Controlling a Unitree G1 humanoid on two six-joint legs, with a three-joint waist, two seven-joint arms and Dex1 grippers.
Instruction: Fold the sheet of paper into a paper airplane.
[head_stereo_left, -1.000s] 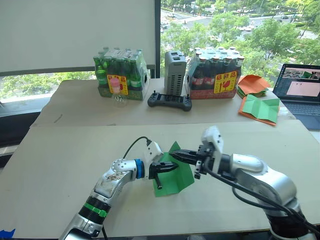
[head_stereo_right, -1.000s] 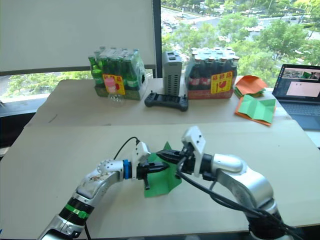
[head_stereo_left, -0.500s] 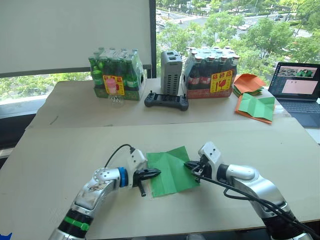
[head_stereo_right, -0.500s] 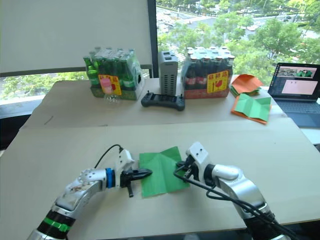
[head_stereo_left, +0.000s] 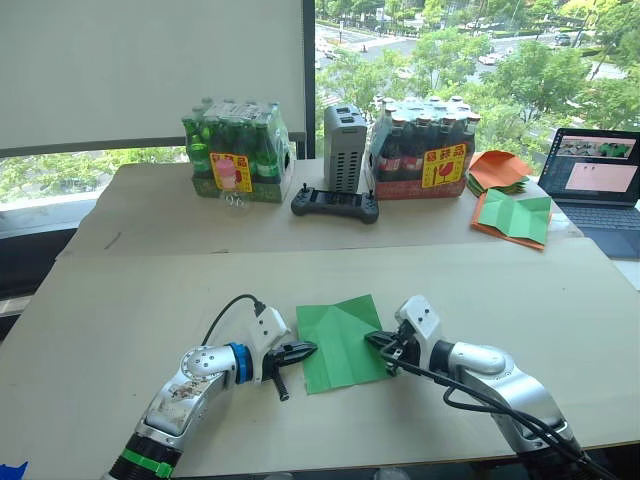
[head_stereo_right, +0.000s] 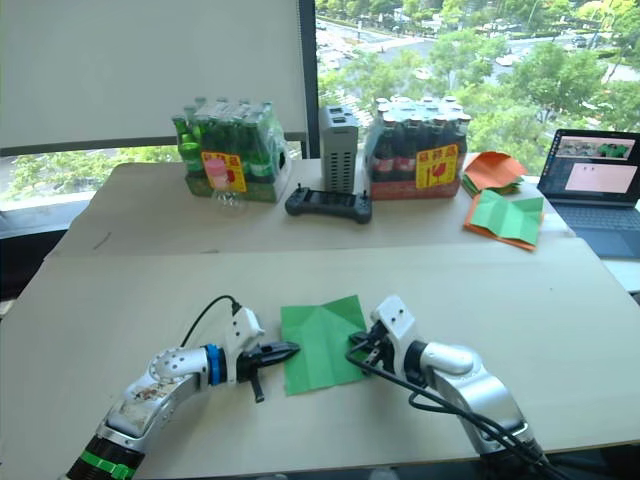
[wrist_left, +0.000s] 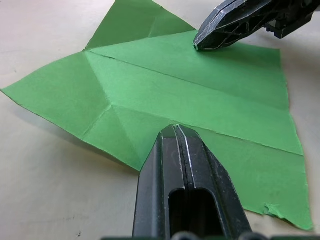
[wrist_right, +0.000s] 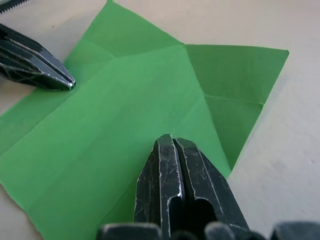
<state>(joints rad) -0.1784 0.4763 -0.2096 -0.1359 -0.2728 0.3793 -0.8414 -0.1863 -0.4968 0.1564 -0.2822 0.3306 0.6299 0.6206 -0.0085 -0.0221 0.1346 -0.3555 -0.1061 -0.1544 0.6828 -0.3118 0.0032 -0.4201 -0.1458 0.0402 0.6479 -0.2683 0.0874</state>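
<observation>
Left claw (head_stereo_left: 296, 350) sat lower-centre-left of the frame w/ both fingers pressed together, gripping nothing, tips at the left edge of the sheet of paper (head_stereo_left: 342, 340). In the left wrist view the closed tips rested on the near margin of the paper; whether they pressed it down or just touched, can't tell.

Sheet lay flat on the tabletop (head_stereo_left: 120, 300), lower centre of frame, between the two claws. Opened out, w/ several crease lines and a folded corner flap toward the upper edge. Judged very light, thin, floppy: would slide on the smooth tabletop if pushed, crumple or tear if pinched hard. One small nick showed at a corner in the left wrist view. Best hold is prob. at an edge or corner, lifted a little off the surface; a crease line gives some stiffness for folding along.

Right claw (head_stereo_left: 377, 342) was also shut on nothing, tips at the sheet's right edge, resting on the paper per the right wrist view.

Vs 1.0 s ago: the sheet was then held up, bunched between both claws above the tabletop; by 0.5 s ago it was down and spread. Both arms have since come lower and wider apart, one at each side edge.
</observation>
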